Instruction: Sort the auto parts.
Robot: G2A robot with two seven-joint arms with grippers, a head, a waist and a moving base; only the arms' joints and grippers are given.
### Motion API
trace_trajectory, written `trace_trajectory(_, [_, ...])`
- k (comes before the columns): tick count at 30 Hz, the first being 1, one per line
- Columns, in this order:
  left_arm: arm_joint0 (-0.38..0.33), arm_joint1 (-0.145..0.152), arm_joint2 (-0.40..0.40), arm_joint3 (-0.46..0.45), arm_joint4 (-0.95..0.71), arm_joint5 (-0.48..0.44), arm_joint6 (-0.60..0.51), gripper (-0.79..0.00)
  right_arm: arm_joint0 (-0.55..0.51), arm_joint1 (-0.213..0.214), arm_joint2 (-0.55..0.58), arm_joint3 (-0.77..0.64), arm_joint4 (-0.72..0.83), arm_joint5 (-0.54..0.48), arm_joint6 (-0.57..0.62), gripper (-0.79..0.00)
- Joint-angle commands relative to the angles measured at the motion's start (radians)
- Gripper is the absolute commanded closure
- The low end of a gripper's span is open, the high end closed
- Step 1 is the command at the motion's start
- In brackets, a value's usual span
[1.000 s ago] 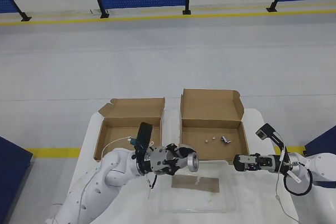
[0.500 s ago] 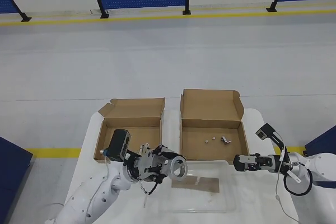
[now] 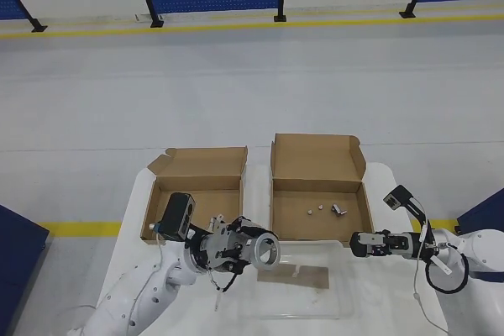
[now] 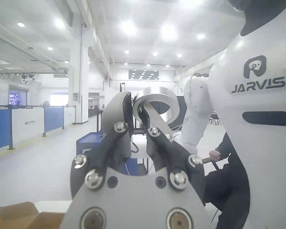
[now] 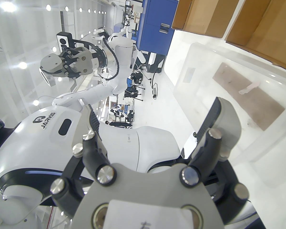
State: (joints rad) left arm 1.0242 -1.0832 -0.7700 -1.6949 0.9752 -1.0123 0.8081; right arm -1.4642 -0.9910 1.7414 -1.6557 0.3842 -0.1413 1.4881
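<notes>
My left gripper (image 3: pixel 250 250) hangs above the far left corner of the clear bin (image 3: pixel 336 312), shut on a silver metal ring (image 3: pixel 267 251). In the left wrist view the ring (image 4: pixel 155 107) is pinched by its wall, one finger outside and a thin finger (image 4: pixel 157 122) through its hole. My right gripper (image 3: pixel 357 244) stands open at the bin's right side with nothing between its fingers (image 5: pixel 219 115). The right wrist view shows the left gripper (image 5: pixel 50 70) farther off with the ring (image 5: pixel 45 76).
Two open cardboard boxes stand behind the bin: the left box (image 3: pixel 193 206) and the right box (image 3: pixel 319 223), which holds three small metal parts (image 3: pixel 338 209). A brown pad (image 3: pixel 294 276) lies in the bin (image 5: pixel 197 60). The white table edge (image 3: pixel 437 311) runs close to the right arm.
The left wrist has turned, swinging its camera to the left, and the ring has shifted slightly left and nearer. The right arm has kept still.
</notes>
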Motion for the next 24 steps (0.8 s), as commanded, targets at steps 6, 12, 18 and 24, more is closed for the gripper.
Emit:
trace_trajectory(6, [0.020, -0.011, -0.038, -0.039, -0.072, 0.059, -0.006, 0.000, 0.000, 0.000, 0.000, 0.000, 0.000, 0.000, 0.000, -0.785])
trace_trajectory(12, [0.029, -0.033, -0.059, -0.068, -0.111, 0.069, 0.069, 0.000, 0.000, 0.000, 0.000, 0.000, 0.000, 0.000, 0.000, -0.785])
trace_trajectory(18, [0.041, -0.048, -0.065, -0.100, -0.167, 0.085, 0.084, 0.000, 0.000, 0.000, 0.000, 0.000, 0.000, 0.000, 0.000, -0.785])
trace_trajectory(24, [0.044, -0.048, -0.068, -0.107, -0.170, 0.096, 0.076, 0.000, 0.000, 0.000, 0.000, 0.000, 0.000, 0.000, 0.000, -0.785])
